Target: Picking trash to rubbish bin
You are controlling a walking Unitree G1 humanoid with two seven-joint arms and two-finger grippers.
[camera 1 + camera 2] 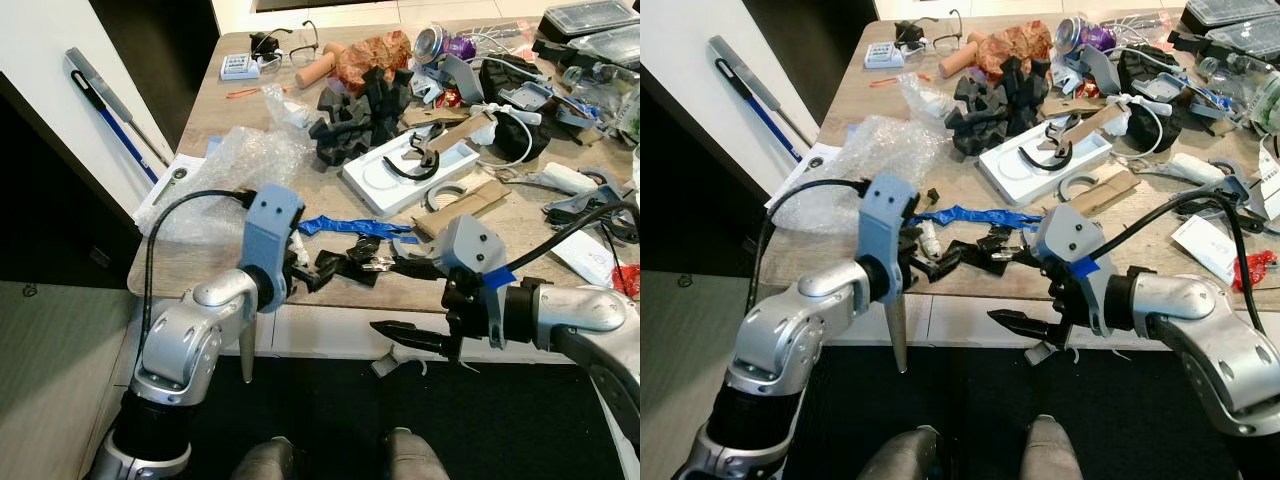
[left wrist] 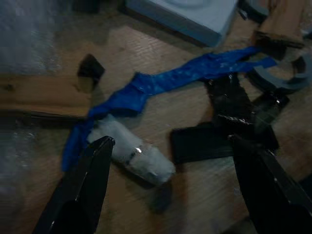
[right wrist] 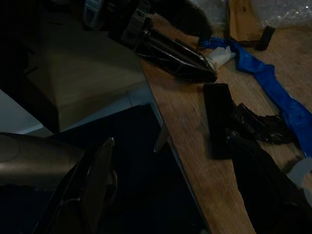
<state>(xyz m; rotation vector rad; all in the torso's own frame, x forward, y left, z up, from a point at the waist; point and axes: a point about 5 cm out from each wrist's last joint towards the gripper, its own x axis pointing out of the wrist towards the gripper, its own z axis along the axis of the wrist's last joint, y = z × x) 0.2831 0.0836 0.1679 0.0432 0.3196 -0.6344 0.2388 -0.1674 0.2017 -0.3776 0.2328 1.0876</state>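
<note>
Trash lies along the front edge of the wooden table [image 1: 200, 268]: a crumpled blue tape strip [image 1: 345, 226], black plastic scraps [image 1: 352, 262] and a small white crumpled piece [image 2: 134, 157]. My left gripper [image 2: 171, 142] is open just above the table edge, its fingers straddling the white piece and a flat black scrap [image 2: 204, 142]. Its fingers hold nothing. My right gripper [image 1: 388, 331] is open in front of and slightly above the table edge, fingers pointing left. In the right wrist view the black scraps [image 3: 219, 119] lie just ahead of it.
Bubble wrap [image 1: 235, 165] covers the table's left part. Behind the trash are a white tray [image 1: 410, 172], black foam pieces [image 1: 365, 110], cardboard, cables and tools. A mop handle [image 1: 110, 110] leans on the left wall. A white scrap [image 1: 395, 362] lies on the dark floor.
</note>
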